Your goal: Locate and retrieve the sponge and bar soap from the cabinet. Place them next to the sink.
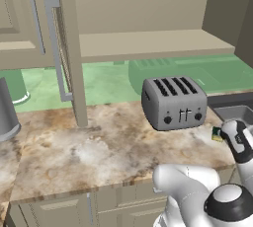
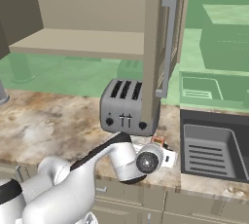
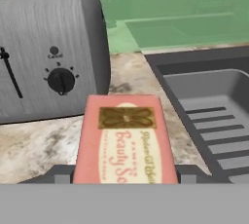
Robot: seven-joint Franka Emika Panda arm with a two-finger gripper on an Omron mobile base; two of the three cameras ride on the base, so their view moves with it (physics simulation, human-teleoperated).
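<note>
The pinkish bar soap [image 3: 124,145] lies lengthwise between my fingertips, label up, with my gripper [image 3: 124,175] shut on its sides. It hangs low over the marbled counter [image 3: 29,145], between the toaster [image 3: 48,52] and the sink [image 3: 194,61]. In the right base view, the bar soap [image 2: 158,140] shows as a small reddish patch at my gripper [image 2: 159,146], left of the sink [image 2: 186,121]. The cabinet [image 1: 148,43] stands open with a bare shelf.
A silver four-slot toaster [image 1: 173,102] stands just left of my hand. The open cabinet door [image 2: 163,43] with its grey bar handle hangs beside the toaster. A grey cylinder [image 1: 6,112] stands at the far left of the counter [image 1: 89,147].
</note>
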